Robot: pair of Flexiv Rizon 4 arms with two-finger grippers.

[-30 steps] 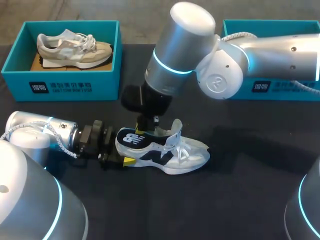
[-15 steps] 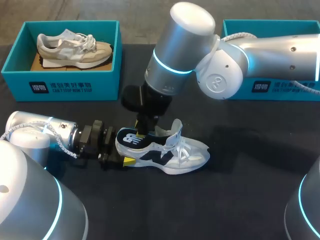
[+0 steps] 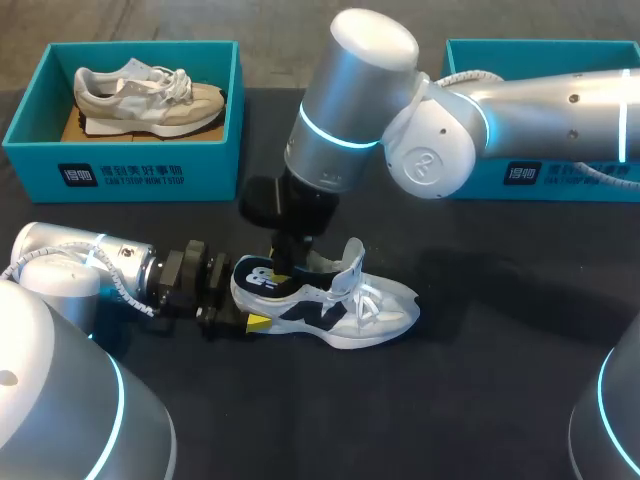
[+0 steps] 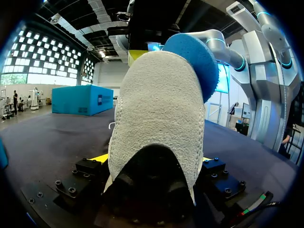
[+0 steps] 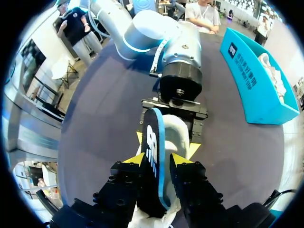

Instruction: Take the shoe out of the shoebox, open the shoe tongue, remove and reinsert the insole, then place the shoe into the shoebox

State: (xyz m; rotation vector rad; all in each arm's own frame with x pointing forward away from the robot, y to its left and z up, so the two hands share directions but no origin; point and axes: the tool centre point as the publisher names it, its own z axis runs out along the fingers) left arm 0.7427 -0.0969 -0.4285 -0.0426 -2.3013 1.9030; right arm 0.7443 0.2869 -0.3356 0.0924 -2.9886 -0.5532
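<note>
The shoe [image 3: 340, 305] lies on the dark table [image 3: 480, 400], out of its box, with its toe pointing to my right. My left gripper [image 3: 236, 308] squeezes the heel from both sides and holds the shoe steady. My right gripper [image 5: 156, 159] reaches down from above and pinches the insole [image 5: 153, 142] between its two yellow tips. The insole stands on its edge, partly out of the shoe's opening. Its lower end is hidden inside (so I cannot tell how deep it goes). The tongue [image 3: 352, 255] stands up, out of the way.

The insole looks thin, light and bendy. It will likely flop or fold if held only at one end, so a hold on its flat sides near the heel end seems best. It may also rub and stick inside the shoe. The shoe looks soft on top and firm at the sole and heel, so the heel is a good place to hold. It seems light and could slide or tip if let go.

One blue shoebox [image 3: 120, 165] at the back holds another shoe [image 3: 150, 95]. A second blue shoebox [image 3: 530, 175] sits far right.
</note>
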